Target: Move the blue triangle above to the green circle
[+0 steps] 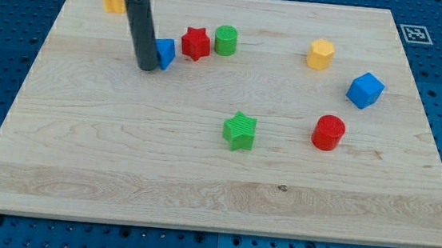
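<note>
The blue triangle [165, 52] lies in the upper left part of the wooden board [122, 155]. My tip [146, 68] rests right against the triangle's left side and hides part of it. The rod rises from there to the view's top. The green circle [226, 40] stands to the right of the triangle, slightly higher in the view. A red star [196, 43] sits between the triangle and the green circle, close to both.
A yellow block [113, 0] lies near the top left corner, partly behind the rod. A yellow hexagon [320, 54] and a blue cube [365, 90] are at the right. A green star [240, 130] and a red cylinder [328, 133] lie near the middle.
</note>
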